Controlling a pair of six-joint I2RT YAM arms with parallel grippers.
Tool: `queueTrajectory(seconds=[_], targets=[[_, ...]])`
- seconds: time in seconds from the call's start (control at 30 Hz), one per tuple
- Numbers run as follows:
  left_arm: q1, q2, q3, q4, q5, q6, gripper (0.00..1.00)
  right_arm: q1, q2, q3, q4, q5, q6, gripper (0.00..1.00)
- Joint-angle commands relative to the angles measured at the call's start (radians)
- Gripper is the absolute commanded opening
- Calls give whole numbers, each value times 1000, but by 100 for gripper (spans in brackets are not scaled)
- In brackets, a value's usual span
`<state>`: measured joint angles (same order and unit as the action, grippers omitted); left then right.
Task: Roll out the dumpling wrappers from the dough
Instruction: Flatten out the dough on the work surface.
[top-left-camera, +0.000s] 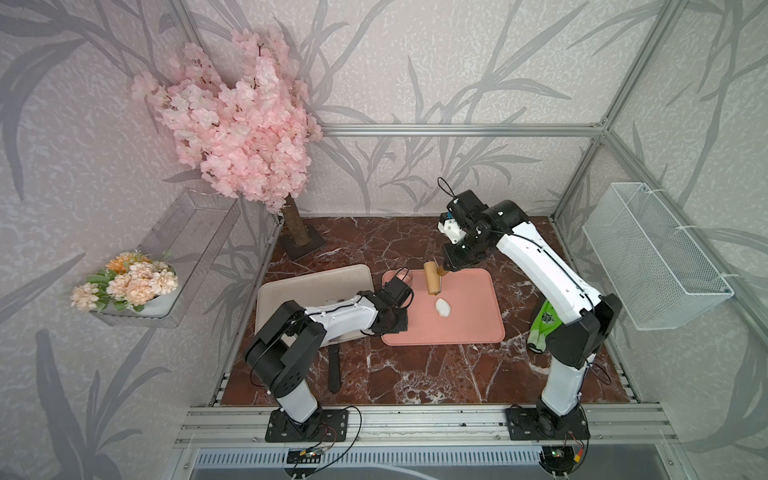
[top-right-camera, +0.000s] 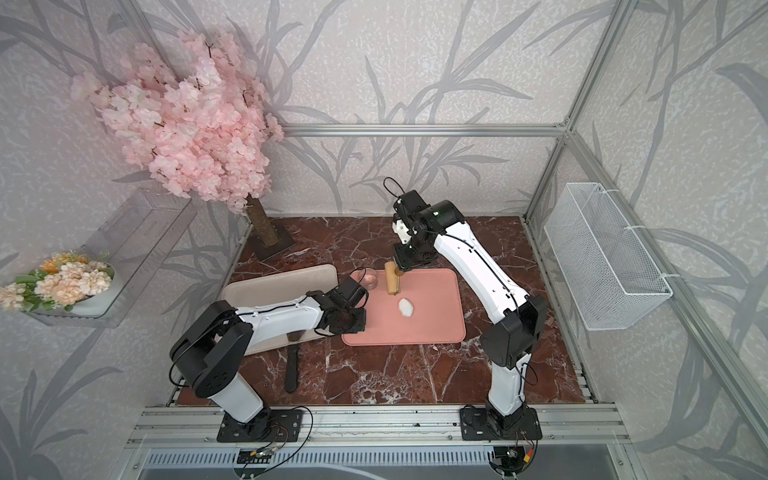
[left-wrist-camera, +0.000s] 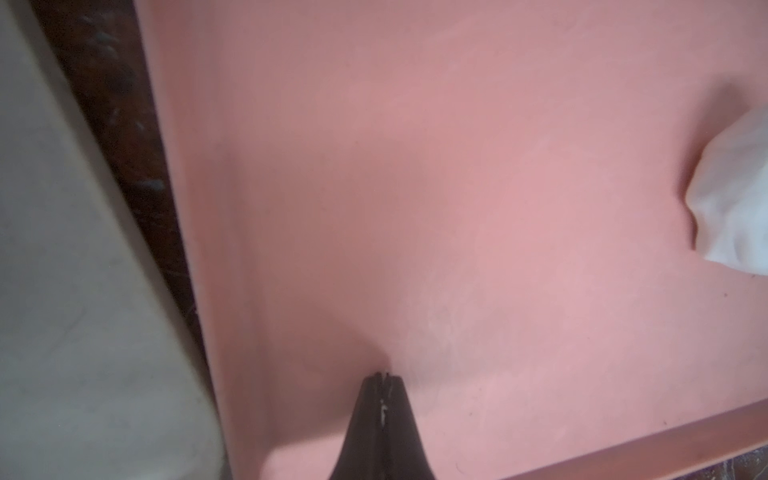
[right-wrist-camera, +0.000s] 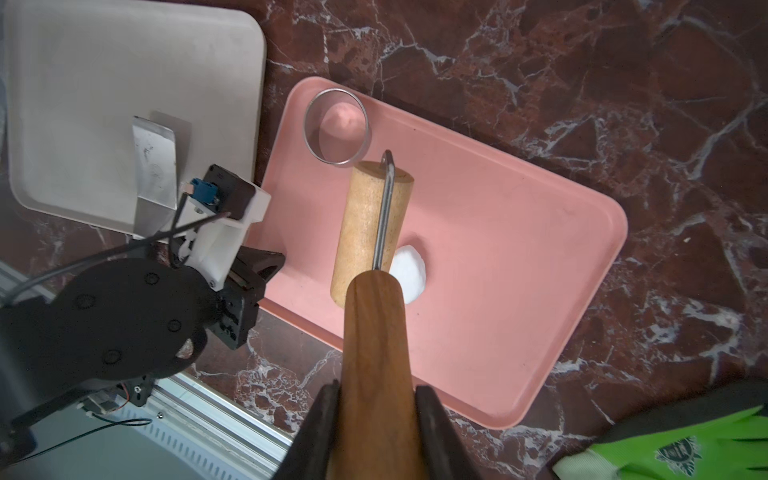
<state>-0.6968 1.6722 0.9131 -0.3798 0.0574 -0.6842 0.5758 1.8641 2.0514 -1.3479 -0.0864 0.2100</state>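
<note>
The dough (top-left-camera: 443, 307) (top-right-camera: 406, 307) is a small white oval lump lying mid-way on the pink tray (top-left-camera: 469, 328) (top-right-camera: 436, 328). No dumpling wrappers are in view. My right gripper (right-wrist-camera: 376, 388) is shut on the brown handle (right-wrist-camera: 374, 332) of the tan wooden roller (right-wrist-camera: 370, 232) (top-left-camera: 432, 277). The roller sits just behind the dough and apart from it in both top views. My left gripper (left-wrist-camera: 382, 376) is shut and empty, its tips low over the tray's left part, with the dough (left-wrist-camera: 735, 195) well off to the side.
A clear glass cup (top-left-camera: 402, 277) (right-wrist-camera: 336, 126) stands on the pink tray's far left corner. A beige tray (top-left-camera: 307, 286) with a metal scraper (right-wrist-camera: 153, 166) lies to the left. A black-handled tool (top-left-camera: 333, 372) and a green glove (top-left-camera: 542, 328) lie on the marble table.
</note>
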Motion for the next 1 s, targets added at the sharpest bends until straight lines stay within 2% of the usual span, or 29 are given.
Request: queueTrajectory(seconds=[0.0, 0.1, 0.7, 0.87, 0.97], targets=[[-4, 31, -33, -34, 7, -5, 0, 0, 3, -52, -53, 83, -25, 0], [-4, 33, -33, -33, 7, -5, 0, 5, 14, -90, -43, 99, -30, 0], [-5, 34, -45, -18, 20, -8, 0, 79, 182, -89, -62, 175, -45, 0], [-4, 35, -51, -10, 26, -12, 0, 84, 178, -140, -31, 163, -33, 0], [-4, 36, -49, -7, 29, -12, 0, 82, 174, -129, -56, 210, -36, 0]])
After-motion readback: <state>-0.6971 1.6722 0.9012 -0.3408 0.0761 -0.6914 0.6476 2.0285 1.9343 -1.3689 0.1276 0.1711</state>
